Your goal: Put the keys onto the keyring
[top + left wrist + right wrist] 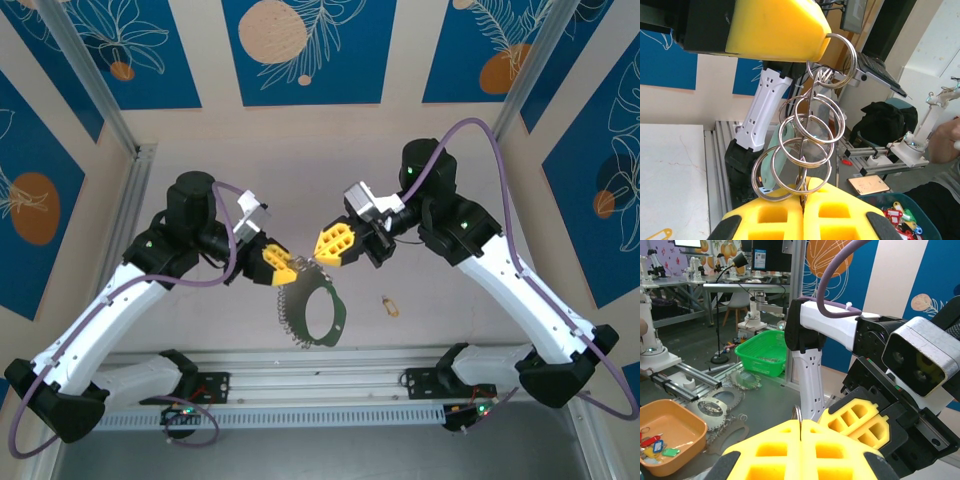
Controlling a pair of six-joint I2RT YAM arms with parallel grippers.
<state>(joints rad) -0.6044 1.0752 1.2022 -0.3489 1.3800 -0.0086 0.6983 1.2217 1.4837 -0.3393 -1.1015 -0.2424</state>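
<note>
Two yellow-fingered grippers are seen meeting above the middle of the table (430,335) in the top external view. The left gripper (283,265) and the right gripper (322,248) are brought tip to tip. The keyring (337,312) hangs from that meeting point as a flat green plate, with an oval hole and small silvery rings along one edge. The key (389,306), a tiny tan-gold piece, lies on the table just to the right of the plate, apart from it and untouched by either gripper.

In the left wrist view, the left gripper (802,192) is pressed fully together. A chain of overlapping silver split rings (807,145) (part of the keyring) is pinched in the seam between its fingers. The keyring's green plate (776,162) hangs behind the rings. The topmost ring reaches one of the right gripper's yellow fingers (775,25).

In the right wrist view, the right gripper (801,429) is likewise clenched, and the thin edge of a metal ring (798,416) is caught upright in its seam. The left gripper (862,421) is seen just beyond, close against it. An orange tray (670,422) of key tags and a green basket (765,355) stand in the room behind, off the table.
</note>
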